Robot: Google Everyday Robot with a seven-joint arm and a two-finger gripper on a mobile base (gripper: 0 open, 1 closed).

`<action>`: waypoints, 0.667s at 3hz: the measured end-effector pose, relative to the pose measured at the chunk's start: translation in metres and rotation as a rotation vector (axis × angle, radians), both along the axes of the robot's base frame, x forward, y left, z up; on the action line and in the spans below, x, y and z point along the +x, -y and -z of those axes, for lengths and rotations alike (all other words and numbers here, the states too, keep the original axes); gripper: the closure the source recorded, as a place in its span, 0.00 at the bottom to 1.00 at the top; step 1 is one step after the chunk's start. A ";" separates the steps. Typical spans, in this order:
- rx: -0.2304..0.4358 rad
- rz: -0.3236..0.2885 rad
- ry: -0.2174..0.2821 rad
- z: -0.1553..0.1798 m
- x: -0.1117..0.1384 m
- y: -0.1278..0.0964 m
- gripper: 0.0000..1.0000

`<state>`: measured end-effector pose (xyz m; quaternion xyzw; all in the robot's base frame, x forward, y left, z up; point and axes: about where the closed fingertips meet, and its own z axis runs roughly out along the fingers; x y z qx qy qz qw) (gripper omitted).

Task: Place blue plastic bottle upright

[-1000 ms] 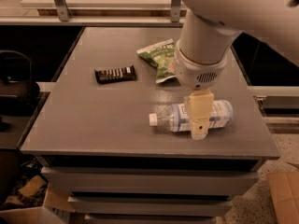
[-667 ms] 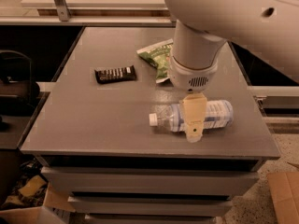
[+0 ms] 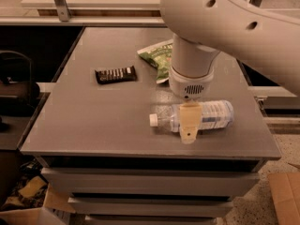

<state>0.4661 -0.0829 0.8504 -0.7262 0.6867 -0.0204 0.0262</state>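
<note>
The grey table (image 3: 93,125) spreads under the gripper (image 3: 189,123). The white arm (image 3: 225,22) comes down from above it. The blue plastic bottle (image 3: 213,115) lies on its side right at the gripper, which crosses its middle, cap to the left. Whether the gripper is clamped on the bottle I cannot tell. A green snack bag (image 3: 157,57) lies behind the gripper, and a dark candy bar (image 3: 116,74) sits to the left.
</note>
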 end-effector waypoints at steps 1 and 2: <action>0.005 0.028 -0.015 0.007 -0.001 0.002 0.42; 0.011 0.040 -0.028 0.012 -0.003 0.003 0.64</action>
